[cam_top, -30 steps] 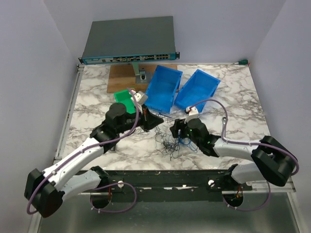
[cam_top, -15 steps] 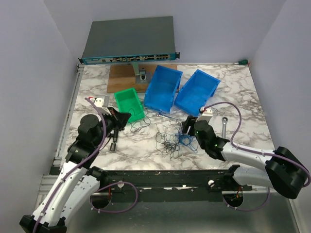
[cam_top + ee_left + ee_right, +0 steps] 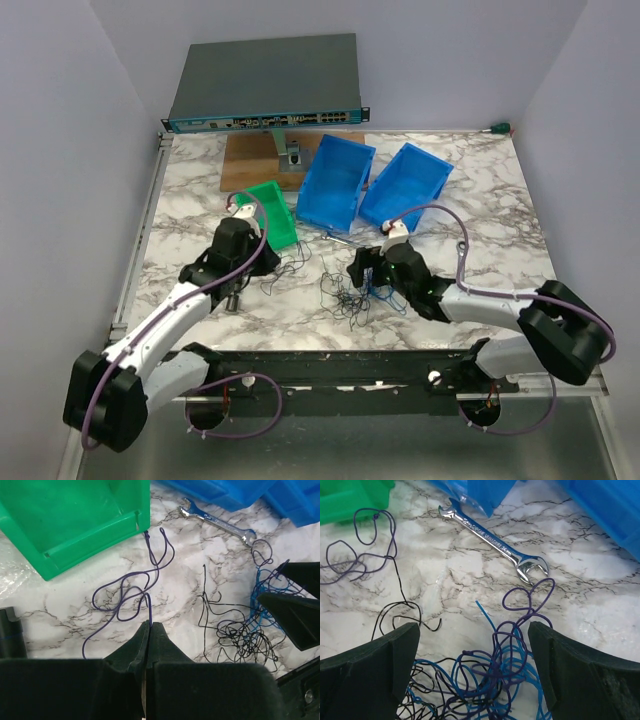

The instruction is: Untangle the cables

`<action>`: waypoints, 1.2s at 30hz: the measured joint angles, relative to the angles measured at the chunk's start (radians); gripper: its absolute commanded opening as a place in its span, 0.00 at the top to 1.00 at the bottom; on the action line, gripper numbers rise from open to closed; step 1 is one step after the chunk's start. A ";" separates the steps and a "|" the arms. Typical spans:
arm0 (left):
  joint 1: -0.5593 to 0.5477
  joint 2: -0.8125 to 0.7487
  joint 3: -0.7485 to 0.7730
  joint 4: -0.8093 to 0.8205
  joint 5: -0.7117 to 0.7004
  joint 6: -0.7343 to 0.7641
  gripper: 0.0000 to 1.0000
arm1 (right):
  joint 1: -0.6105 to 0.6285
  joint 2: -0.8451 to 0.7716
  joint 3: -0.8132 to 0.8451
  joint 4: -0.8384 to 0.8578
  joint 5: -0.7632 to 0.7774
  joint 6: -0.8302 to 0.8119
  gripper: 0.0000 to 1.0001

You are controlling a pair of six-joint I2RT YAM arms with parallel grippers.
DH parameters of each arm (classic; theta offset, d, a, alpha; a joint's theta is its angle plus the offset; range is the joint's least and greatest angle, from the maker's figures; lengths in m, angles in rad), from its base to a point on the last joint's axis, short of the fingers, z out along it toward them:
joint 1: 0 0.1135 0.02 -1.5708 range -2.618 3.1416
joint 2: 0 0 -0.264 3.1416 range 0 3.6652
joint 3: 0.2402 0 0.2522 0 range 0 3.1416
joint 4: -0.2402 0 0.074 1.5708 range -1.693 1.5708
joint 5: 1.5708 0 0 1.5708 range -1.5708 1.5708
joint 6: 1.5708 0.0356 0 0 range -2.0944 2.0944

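The cables are thin wires on the marble table. A black, blue and purple tangle (image 3: 352,293) lies in the middle; it shows as a black clump (image 3: 241,636) in the left wrist view and as blue and purple loops (image 3: 507,672) in the right wrist view. One purple wire (image 3: 131,591) lies apart to the left, below the green bin, also seen from above (image 3: 286,262). My left gripper (image 3: 149,625) is shut on this wire's near end, seen from above (image 3: 266,266). My right gripper (image 3: 472,647) is open, its jaws astride the blue and purple loops, seen from above (image 3: 364,272).
A silver wrench (image 3: 494,537) lies just beyond the tangle. A green bin (image 3: 266,213) and two blue bins (image 3: 340,182) stand behind the wires. A small black part (image 3: 233,297) lies near my left gripper. A network switch (image 3: 265,85) sits at the back.
My left arm swung out to the left, drawing the purple wire away from the tangle, then came partway back. My right gripper shifted right and returned over the tangle.
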 measured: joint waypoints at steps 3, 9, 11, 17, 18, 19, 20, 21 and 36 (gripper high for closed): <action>-0.022 0.101 0.046 -0.010 -0.014 0.020 0.93 | 0.001 0.063 0.044 -0.030 -0.019 0.000 0.00; -0.083 0.319 0.167 -0.046 -0.060 0.077 0.87 | 0.001 0.073 0.053 -0.061 -0.021 0.001 0.00; -0.090 0.365 0.185 -0.049 -0.064 0.086 0.83 | 0.001 0.069 0.053 -0.061 -0.021 0.001 0.00; -0.096 0.490 0.254 -0.066 -0.082 0.097 0.41 | 0.001 0.043 0.053 -0.061 -0.021 0.002 0.00; -0.096 0.497 0.262 -0.068 -0.084 0.094 0.38 | 0.001 0.038 0.053 -0.061 -0.021 0.002 0.00; -0.096 0.500 0.266 -0.067 -0.084 0.092 0.36 | 0.001 0.034 0.052 -0.061 -0.021 0.002 0.00; -0.098 0.499 0.269 -0.067 -0.085 0.087 0.34 | 0.001 0.030 0.051 -0.060 -0.021 0.002 0.00; -0.101 0.499 0.272 -0.068 -0.087 0.081 0.31 | 0.001 0.026 0.050 -0.060 -0.021 0.002 0.00; -0.182 0.664 0.364 -0.102 -0.201 0.028 0.31 | 0.001 -0.024 0.018 -0.059 -0.022 0.009 0.00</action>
